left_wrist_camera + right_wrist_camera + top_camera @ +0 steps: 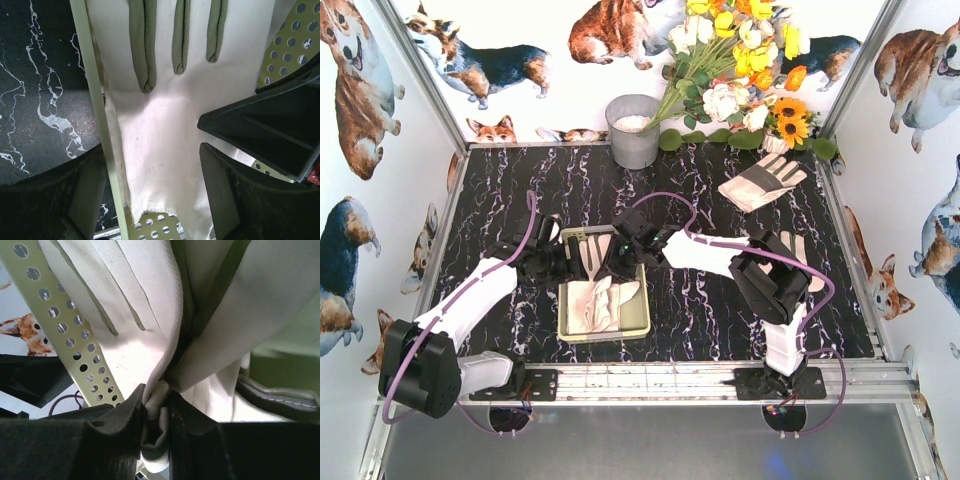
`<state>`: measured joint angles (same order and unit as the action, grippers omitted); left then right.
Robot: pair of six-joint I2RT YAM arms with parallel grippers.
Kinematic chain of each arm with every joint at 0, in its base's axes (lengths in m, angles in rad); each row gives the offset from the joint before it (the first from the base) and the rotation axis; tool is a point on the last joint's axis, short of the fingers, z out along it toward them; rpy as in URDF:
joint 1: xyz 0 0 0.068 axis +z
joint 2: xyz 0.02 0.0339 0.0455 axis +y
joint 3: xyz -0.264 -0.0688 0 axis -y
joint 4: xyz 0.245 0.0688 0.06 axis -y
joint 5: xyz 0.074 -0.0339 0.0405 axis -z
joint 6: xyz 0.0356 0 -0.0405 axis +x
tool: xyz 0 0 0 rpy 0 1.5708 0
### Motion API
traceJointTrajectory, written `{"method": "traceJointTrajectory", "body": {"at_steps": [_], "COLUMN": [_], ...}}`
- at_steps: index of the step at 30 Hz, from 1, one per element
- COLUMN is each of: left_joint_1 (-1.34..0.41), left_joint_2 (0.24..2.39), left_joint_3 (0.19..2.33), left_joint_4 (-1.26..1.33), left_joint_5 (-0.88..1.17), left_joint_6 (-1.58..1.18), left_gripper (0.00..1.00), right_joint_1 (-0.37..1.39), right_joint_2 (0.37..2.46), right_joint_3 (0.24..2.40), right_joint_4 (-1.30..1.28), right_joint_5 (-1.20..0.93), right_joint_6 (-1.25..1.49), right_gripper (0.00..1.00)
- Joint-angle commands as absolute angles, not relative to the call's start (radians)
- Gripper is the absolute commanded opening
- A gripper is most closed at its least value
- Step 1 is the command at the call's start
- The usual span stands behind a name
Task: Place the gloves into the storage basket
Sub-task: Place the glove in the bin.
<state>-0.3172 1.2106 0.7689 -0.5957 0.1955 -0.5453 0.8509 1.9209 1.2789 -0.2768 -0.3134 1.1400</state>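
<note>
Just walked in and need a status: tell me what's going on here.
On the right arm the jaws are shut on a fold of cream-white cloth work glove in the pale yellow-green perforated plastic basket. On the left arm the jaws stand open astride the basket's rim, over a flat glove palm. Another grey-striped glove lies outside it, by the flowers.

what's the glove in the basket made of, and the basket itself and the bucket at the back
glove: looks like woven cloth, maybe canvas, matte cream, going by the fine twill lines; olive strips run between its fingers. storage basket: probably plastic, though thin painted metal is not ruled out; smooth pale yellow-green wall with rows of round holes. bucket: seems to be metal, dull grey with a faint sheen.
</note>
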Motion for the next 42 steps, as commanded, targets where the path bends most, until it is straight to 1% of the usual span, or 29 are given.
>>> {"method": "traceJointTrajectory", "body": {"at_steps": [1,5,11,15,17,18,21,24,26,27,28,29,32,34,38,42], "left_joint_1": [-0.32,-0.321,-0.32,-0.32,-0.32,-0.32,-0.32,-0.321,-0.32,-0.32,-0.32,-0.32,-0.321,-0.326,-0.337,-0.358], "left_joint_2": [1.22,1.223,1.221,1.221,1.221,1.22,1.211,1.185,1.164,1.154,1.14,1.134,1.131,1.141,1.154,1.199], "left_joint_3": [0.764,0.764,0.764,0.779,0.799,0.81,0.86,0.91,0.946,0.964,0.984,0.986,0.956,0.931,0.913,0.919], "left_joint_4": [-0.551,-0.55,-0.556,-0.571,-0.586,-0.597,-0.638,-0.68,-0.715,-0.724,-0.727,-0.721,-0.678,-0.67,-0.646,-0.651], "left_joint_5": [0.245,0.247,0.237,0.233,0.225,0.221,0.198,0.155,0.129,0.128,0.157,0.166,0.283,0.318,0.352,0.362], "left_joint_6": [-0.548,-0.546,-0.541,-0.531,-0.52,-0.515,-0.501,-0.491,-0.489,-0.491,-0.501,-0.505,-0.561,-0.576,-0.573,-0.556], "left_gripper": [0.65,0.65,0.65,0.65,0.67,0.7,0.76,0.79,0.79,0.77,0.72,0.7,0.57,0.52,0.5,0.46], "right_joint_1": [0.864,0.864,0.864,0.864,0.865,0.867,0.866,0.867,0.866,0.867,0.867,0.867,0.867,0.867,0.867,0.867], "right_joint_2": [1.887,1.905,1.858,1.867,1.867,1.863,1.848,1.829,1.811,1.804,1.792,1.789,1.778,1.777,1.777,1.797], "right_joint_3": [1.279,1.261,1.239,1.249,1.252,1.256,1.284,1.311,1.324,1.327,1.328,1.327,1.323,1.324,1.311,1.281], "right_joint_4": [-0.224,-0.271,-0.333,-0.373,-0.379,-0.385,-0.422,-0.453,-0.471,-0.478,-0.484,-0.485,-0.49,-0.5,-0.497,-0.426], "right_joint_5": [-0.299,-0.266,-0.155,-0.16,-0.167,-0.166,-0.153,-0.15,-0.144,-0.139,-0.138,-0.138,-0.142,-0.143,-0.155,-0.209], "right_joint_6": [1.148,1.113,1.055,1.019,1.015,1.009,0.987,0.97,0.963,0.96,0.961,0.962,0.974,0.978,0.994,1.05], "right_gripper": [0.0,0.0,0.0,0.0,0.0,0.02,0.18,0.29,0.34,0.36,0.37,0.37,0.37,0.37,0.36,0.26]}}
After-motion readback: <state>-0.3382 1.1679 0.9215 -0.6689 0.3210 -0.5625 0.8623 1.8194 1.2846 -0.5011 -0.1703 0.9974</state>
